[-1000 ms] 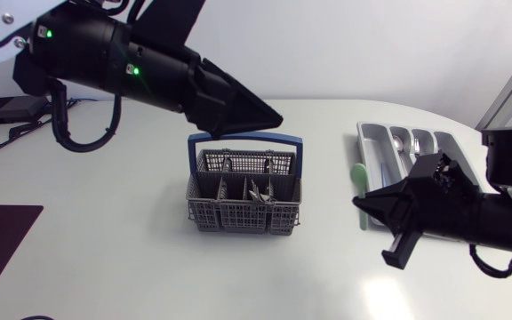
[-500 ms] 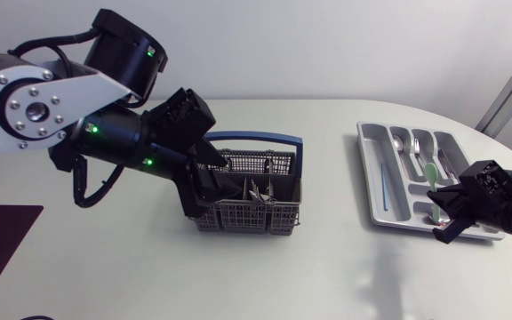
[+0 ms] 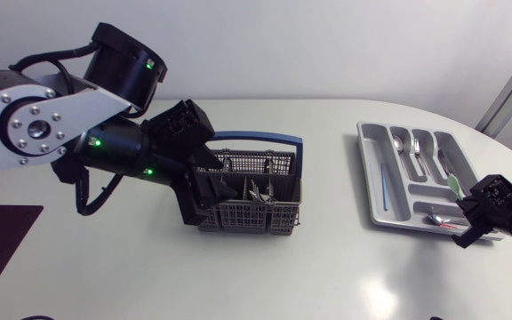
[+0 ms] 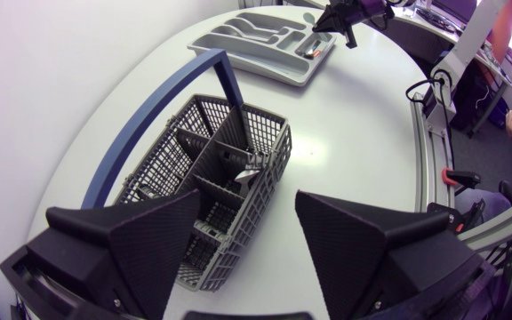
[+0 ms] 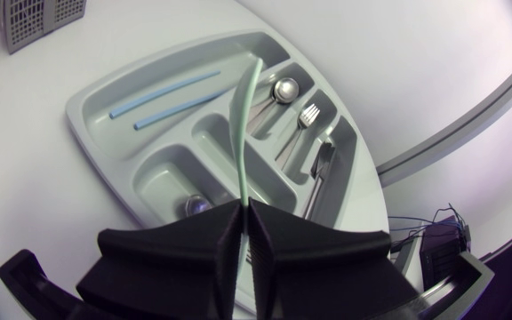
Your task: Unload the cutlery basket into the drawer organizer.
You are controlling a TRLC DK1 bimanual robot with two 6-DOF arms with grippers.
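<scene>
On a white counter (image 3: pixel 327 267), the silver-and-black left arm (image 3: pixel 52 124) comes in from the side and ends low at one end of the grey cutlery basket (image 3: pixel 247 218). The left gripper (image 4: pixel 243 209) is spread wide and holds nothing. One wedge finger sits over the basket's nearest compartments and the other over bare counter just beside its wall, so the basket's near corner lies between them. The basket's blue handle (image 4: pixel 154 120) arches upright ahead of this gripper. A few pieces of metal cutlery (image 4: pixel 247 169) stand in a middle compartment, ahead of the fingers and untouched.

Well apart, the grey drawer organizer (image 3: pixel 369 169) lies directly ahead of and under the right gripper (image 5: pixel 243 218). This gripper is clenched on a pale green utensil (image 5: pixel 241 116) (its wider bowl end shows). The bowl end juts forward from between the fingers, above the organizer's compartments.

Already in the organizer are two blue sticks (image 5: pixel 163 93) in the long slot to one side of the green utensil. A spoon (image 5: pixel 283 89) and a fork (image 5: pixel 305 116) lie in slots on the other side.
</scene>
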